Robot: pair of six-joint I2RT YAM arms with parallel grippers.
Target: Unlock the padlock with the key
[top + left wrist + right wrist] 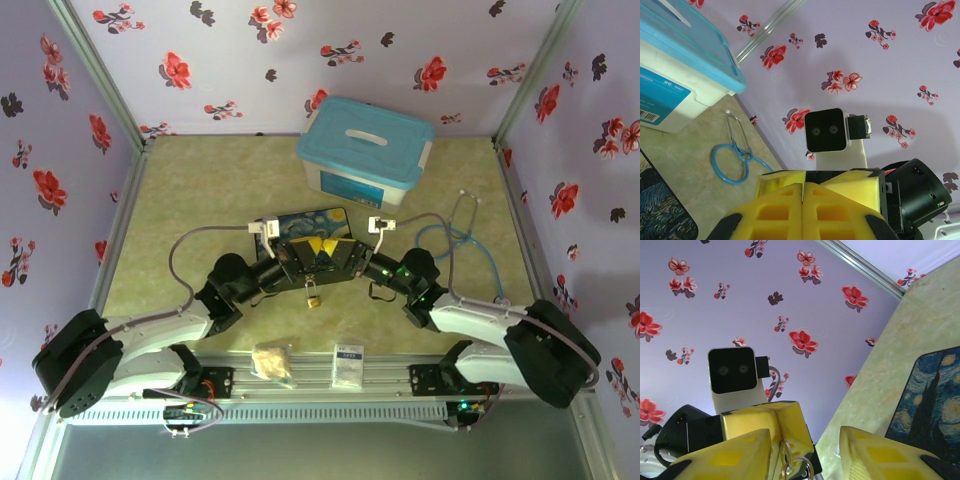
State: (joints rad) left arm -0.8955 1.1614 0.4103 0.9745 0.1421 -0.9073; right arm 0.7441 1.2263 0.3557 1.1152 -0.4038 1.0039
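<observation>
Floral-papered walls box in a green mottled table (200, 200). Top view: small brass-gold padlock (313, 297) w/ thin silver shackle lies just below where left gripper (300, 258) & right gripper (338, 256) meet. Left wrist: yellow pads (780, 210) clenched flat; what they pinch, we can't tell. Right wrist: fingers (875, 450) partly spread, closing; silver loops (787, 460) dangle btw them. We judge the lock dense, rigid, slick, so grip its body, leaving the keyhole end free for the thin key.
</observation>
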